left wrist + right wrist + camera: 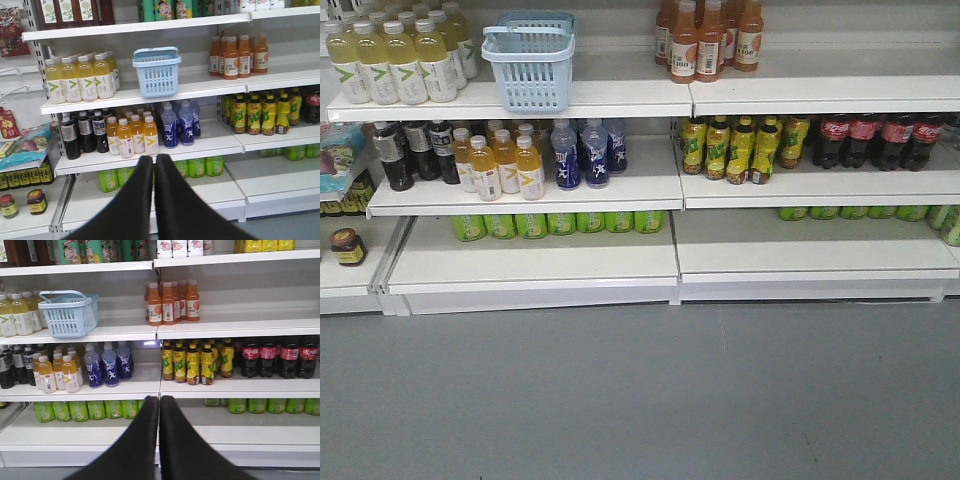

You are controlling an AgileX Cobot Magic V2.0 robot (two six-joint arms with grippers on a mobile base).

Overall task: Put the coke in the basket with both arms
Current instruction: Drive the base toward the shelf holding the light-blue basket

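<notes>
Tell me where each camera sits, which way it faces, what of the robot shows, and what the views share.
Exterior front view: stands back from the shelves, tilted down over the grey floor; faces the basket and coke bottles; no robot part shows.
Left wrist view: behind the left end effector, shut, facing the shelves, basket near centre.
Right wrist view: behind the right end effector, shut, facing farther right, coke bottles at right.
Shared: all three show the basket and coke bottles.

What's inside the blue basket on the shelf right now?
Nothing shows inside the basket, above its rim or through the slots. Its floor is hidden by the front wall.
</notes>
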